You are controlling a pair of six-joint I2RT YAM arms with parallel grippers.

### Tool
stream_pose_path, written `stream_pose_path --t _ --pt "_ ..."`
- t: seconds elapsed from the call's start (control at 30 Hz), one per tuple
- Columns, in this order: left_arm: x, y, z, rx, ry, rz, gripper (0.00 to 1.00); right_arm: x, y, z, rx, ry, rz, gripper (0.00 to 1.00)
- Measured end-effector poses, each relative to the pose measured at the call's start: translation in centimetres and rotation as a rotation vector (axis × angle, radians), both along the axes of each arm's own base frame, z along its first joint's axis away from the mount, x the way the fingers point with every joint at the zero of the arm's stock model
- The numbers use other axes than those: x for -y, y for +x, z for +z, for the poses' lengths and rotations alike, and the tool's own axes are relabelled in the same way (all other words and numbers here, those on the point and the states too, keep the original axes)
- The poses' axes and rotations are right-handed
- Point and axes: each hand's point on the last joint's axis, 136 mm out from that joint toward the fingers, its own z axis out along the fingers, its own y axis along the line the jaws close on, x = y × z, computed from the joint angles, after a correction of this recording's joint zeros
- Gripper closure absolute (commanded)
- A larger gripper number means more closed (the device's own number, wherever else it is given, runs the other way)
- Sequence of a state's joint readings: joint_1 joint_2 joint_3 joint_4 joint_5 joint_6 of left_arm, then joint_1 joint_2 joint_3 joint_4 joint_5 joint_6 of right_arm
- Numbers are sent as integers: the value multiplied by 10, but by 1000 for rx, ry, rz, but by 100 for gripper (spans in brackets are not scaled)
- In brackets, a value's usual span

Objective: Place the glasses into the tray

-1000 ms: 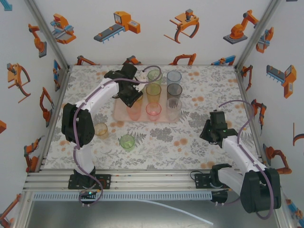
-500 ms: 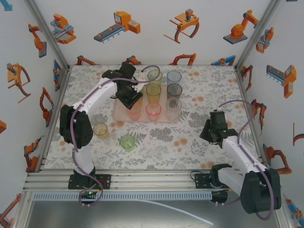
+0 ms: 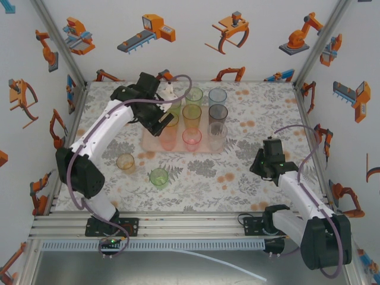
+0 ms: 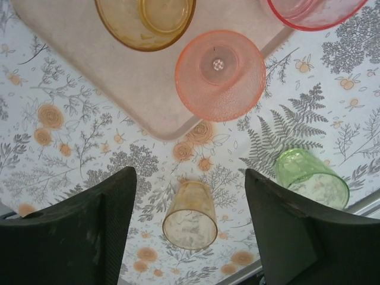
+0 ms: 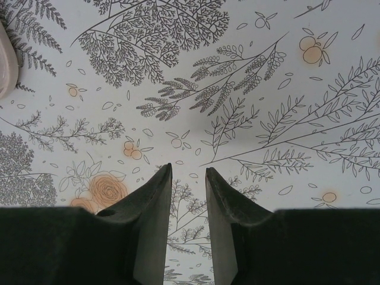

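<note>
On the tray [image 4: 89, 65]: the glasses are standing upright in rows. The green tumbler [image 3: 193, 95] is sitting at the far edge with the pale blue tumbler [image 3: 217, 95] at its 3 o'clock. The amber tumbler [image 3: 191, 114] and smoky grey tumbler [image 3: 218, 113] are sitting in the middle row. The salmon tumbler [image 3: 168, 140], pink tumbler [image 3: 192, 138] and clear tumbler [image 3: 217, 135] are lining the near edge.
Under the arm: a second amber tumbler [image 4: 145, 21] is also sitting on the tray, at 12 o'clock of the salmon one and half hidden in the top view.
Off the tray: the loose amber tumbler [image 3: 126, 162] and loose green tumbler [image 3: 158, 177] are sitting upright on the floral tabletop [image 3: 196, 172], around 7 o'clock of the tray and apart from each other.
Left gripper [image 3: 161, 123]: it's hovering over the tray's 9 o'clock side, above the salmon tumbler. The jaws are spread wide and aren't gripping anything.
Left wrist view: the salmon tumbler is sitting right in the tray's rounded corner, and the loose amber one is showing down on the table between the fingers [image 4: 89, 231].
Right gripper [image 5: 187, 172]: it's hanging over bare tabletop at about 4 o'clock of the tray, well apart from it. The jaws are nearly together with a thin gap, and nothing is sitting in it.
</note>
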State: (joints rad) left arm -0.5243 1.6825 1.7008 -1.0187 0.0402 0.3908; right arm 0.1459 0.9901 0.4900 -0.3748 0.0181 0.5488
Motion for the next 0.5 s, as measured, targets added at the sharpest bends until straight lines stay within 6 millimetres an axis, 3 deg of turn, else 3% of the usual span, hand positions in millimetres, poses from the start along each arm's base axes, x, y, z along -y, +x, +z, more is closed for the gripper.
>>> stream_pose_path --t 0.2,0.5 --pt "-41 -18 29 48 -59 97 17 0 -1 6 28 3 0 64" --pt "-95 -25 13 -9 -137 297 11 1 -3 13 29 -1 5 60"
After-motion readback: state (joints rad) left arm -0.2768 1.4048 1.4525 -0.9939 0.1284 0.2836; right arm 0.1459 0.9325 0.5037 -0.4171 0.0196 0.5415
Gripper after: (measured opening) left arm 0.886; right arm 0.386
